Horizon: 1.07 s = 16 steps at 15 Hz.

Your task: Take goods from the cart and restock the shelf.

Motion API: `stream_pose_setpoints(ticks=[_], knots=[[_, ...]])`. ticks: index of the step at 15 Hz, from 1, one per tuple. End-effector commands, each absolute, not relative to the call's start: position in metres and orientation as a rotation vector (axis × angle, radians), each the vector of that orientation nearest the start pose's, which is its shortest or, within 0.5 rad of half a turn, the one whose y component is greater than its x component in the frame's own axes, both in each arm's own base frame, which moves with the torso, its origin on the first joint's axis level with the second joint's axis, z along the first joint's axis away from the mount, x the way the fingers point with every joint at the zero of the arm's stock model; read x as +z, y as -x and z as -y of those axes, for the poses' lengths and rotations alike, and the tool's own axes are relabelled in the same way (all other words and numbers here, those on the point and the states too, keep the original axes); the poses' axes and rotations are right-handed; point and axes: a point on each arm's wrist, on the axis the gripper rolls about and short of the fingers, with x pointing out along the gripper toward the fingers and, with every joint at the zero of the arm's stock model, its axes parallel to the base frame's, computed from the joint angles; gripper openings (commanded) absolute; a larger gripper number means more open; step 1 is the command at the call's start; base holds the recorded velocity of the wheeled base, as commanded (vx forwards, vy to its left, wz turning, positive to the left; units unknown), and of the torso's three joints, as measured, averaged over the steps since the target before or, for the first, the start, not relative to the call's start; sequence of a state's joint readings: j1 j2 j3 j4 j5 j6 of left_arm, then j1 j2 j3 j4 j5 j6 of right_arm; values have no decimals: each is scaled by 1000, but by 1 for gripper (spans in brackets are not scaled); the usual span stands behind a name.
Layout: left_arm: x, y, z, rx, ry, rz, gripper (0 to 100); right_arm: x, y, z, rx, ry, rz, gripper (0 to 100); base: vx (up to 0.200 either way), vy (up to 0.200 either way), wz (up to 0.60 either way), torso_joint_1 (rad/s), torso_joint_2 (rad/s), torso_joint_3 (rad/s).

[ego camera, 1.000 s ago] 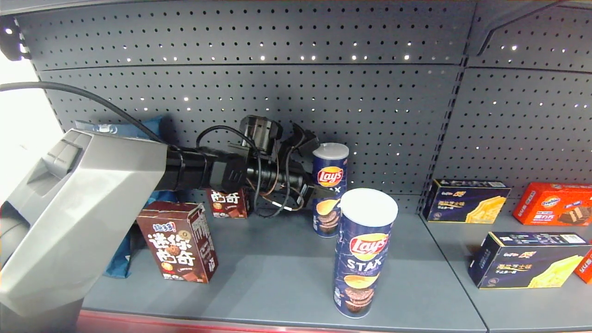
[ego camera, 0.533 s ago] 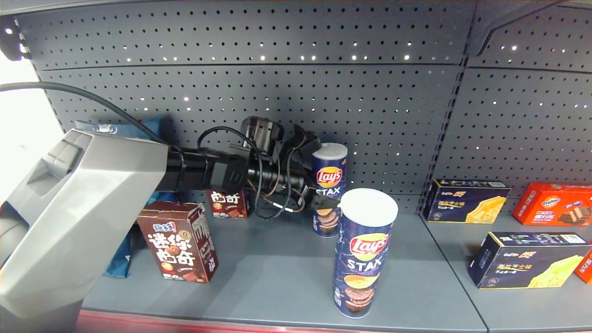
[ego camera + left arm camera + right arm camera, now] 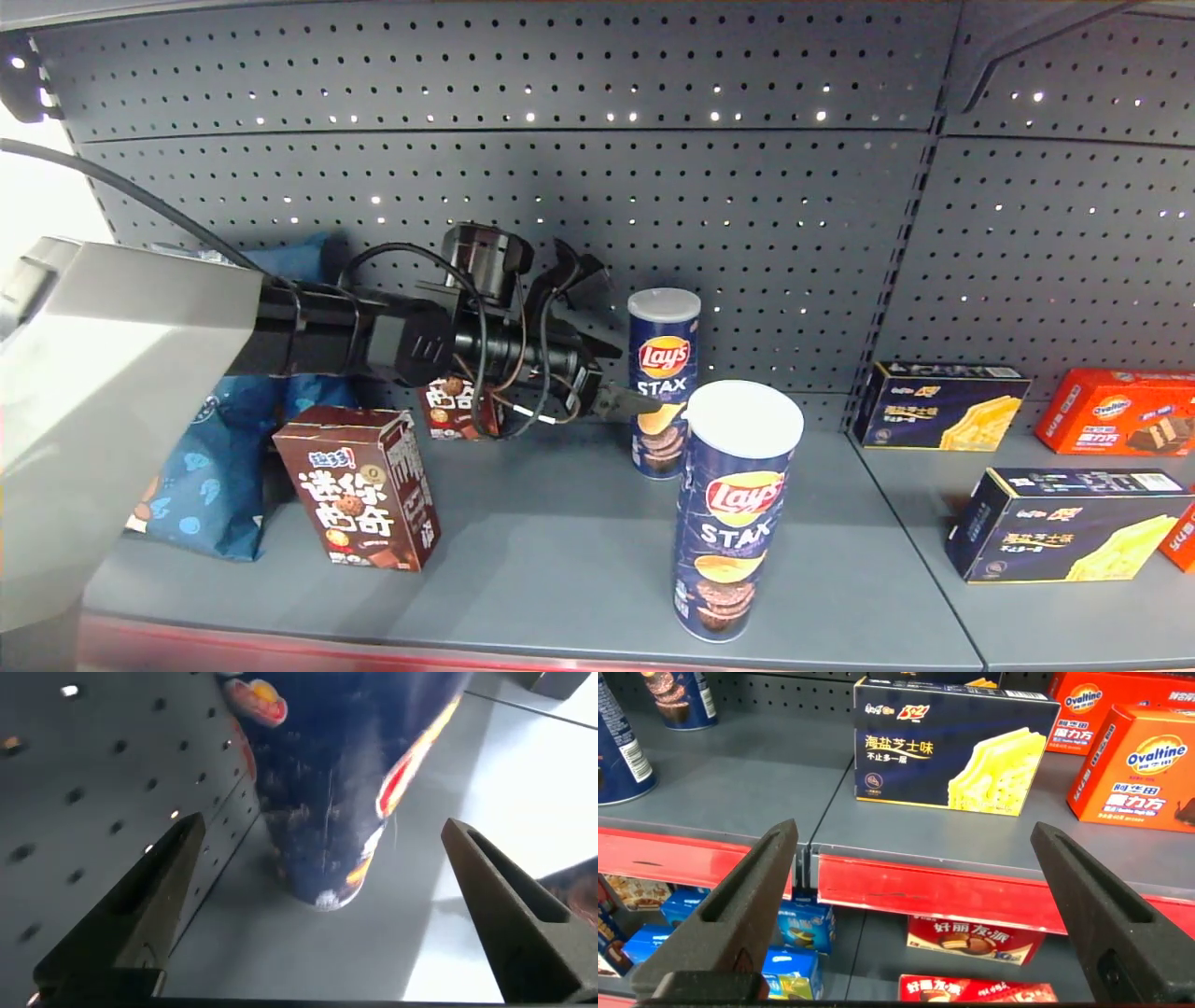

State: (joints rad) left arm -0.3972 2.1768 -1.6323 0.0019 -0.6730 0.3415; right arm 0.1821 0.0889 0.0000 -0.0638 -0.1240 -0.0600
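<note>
On the shelf (image 3: 560,523) stand two chip cans (image 3: 664,373), two brown biscuit boxes (image 3: 359,485), two navy wafer boxes (image 3: 938,406) and two orange boxes (image 3: 1111,411) — the second cut off at the edge. One blue bag (image 3: 201,485) is certain — whether another stands behind it cannot be told.

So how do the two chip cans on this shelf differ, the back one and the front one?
The back can stands close to the pegboard; the front can stands nearer the front edge of the shelf. The open left gripper points at the back can without gripping it; the front can stands alone. Both are upright, blue and lidded.
</note>
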Motion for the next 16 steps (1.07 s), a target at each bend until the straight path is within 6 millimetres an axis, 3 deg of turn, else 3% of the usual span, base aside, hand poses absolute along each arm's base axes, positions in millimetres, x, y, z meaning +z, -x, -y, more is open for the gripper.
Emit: stream_pose_setpoints(ticks=[1,3,9,12,13,14,16], knots=[[188,-392,172,-1108,-222,-356,100,84,15,5,70,64,-24,100,0,0,0,0,0,0],[195,-386,168,-1104,-223,-348,100,84,15,5,87,65,-23,100,0,0,0,0,0,0],[250,-350,140,-1015,-251,-236,100,84,15,5,104,65,-23,100,0,0,0,0,0,0],[284,-300,121,-913,-276,-180,100,84,15,5,102,62,-23,100,0,0,0,0,0,0],[287,-292,117,-890,-281,-177,100,84,15,5,102,62,-23,100,0,0,0,0,0,0],[294,-267,105,-825,-291,-166,100,84,15,5,102,63,-23,100,0,0,0,0,0,0],[293,-239,80,-690,-303,-182,100,84,15,5,102,63,-23,100,0,0,0,0,0,0]])
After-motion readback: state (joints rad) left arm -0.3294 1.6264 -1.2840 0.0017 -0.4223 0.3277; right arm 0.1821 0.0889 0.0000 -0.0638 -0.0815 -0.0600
